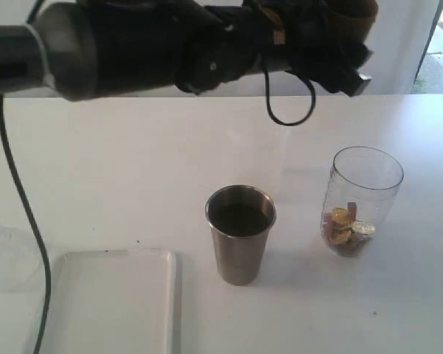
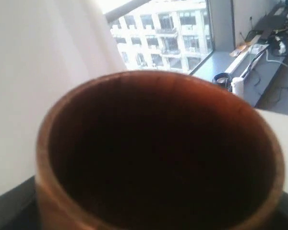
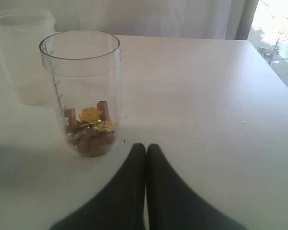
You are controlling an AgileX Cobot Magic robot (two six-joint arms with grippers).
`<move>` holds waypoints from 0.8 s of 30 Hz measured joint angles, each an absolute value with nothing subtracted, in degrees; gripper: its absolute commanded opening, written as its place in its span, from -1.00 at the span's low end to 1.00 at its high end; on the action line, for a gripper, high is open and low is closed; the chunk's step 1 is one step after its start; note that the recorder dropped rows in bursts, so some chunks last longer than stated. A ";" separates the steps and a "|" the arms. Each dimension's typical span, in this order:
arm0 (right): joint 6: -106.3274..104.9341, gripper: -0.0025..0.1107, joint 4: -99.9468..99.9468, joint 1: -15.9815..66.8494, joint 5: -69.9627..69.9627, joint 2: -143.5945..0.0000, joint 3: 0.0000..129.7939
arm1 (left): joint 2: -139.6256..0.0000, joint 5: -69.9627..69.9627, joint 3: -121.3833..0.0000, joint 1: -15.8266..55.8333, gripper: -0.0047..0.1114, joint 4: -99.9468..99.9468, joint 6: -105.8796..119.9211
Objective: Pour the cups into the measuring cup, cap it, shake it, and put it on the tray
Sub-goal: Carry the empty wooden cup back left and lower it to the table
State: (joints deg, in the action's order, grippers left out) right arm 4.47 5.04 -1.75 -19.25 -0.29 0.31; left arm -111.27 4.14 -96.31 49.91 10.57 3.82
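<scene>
The wooden cup (image 2: 158, 153) is reddish brown, dark inside; the steel tumbler (image 1: 240, 247) dull silver-grey; the measuring cup (image 3: 81, 72) clear, gold and brown pieces (image 3: 91, 127) within; the tray (image 1: 111, 302) and table (image 1: 133, 162) white.

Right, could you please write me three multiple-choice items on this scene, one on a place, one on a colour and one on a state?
1. Where does the tapered stainless-steel tumbler stand? A. on the table, between the flat white tray and the clear plastic measuring cup B. on the tray C. inside the measuring cup
2. What colour are the round foil pieces in the measuring cup? A. blue B. green C. gold
3. How is the right gripper? A. wide open B. shut, holding nothing C. clamped on the tumbler
Answers: 1 A, the exterior view shows it on bare table between them; 2 C, they gleam gold among brown bits; 3 B, its fingertips meet with nothing between.
</scene>
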 measured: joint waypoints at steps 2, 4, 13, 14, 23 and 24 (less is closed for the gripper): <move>4.47 -0.96 5.04 -1.75 -19.25 -0.29 0.31 | -109.75 7.54 -96.31 49.02 -0.92 10.57 3.32; 4.47 -0.96 5.04 -1.75 -19.25 -0.29 0.31 | -108.20 8.81 -95.18 48.03 -0.92 10.45 2.45; 4.47 -0.96 5.04 -1.75 -19.25 -0.29 0.31 | -99.06 0.64 -78.53 43.08 -0.92 9.69 -2.45; 4.47 -0.96 5.04 -1.75 -19.25 -0.29 0.31 | -98.26 -0.37 -76.78 42.45 -0.92 9.50 -2.62; 4.47 -0.96 5.04 -1.75 -19.25 -0.29 0.31 | -88.84 -8.34 -63.05 31.37 -0.92 6.13 -2.77; 4.47 -0.96 5.04 -1.75 -19.25 -0.29 0.31 | -87.84 -9.44 -61.58 29.87 -0.92 5.78 -2.77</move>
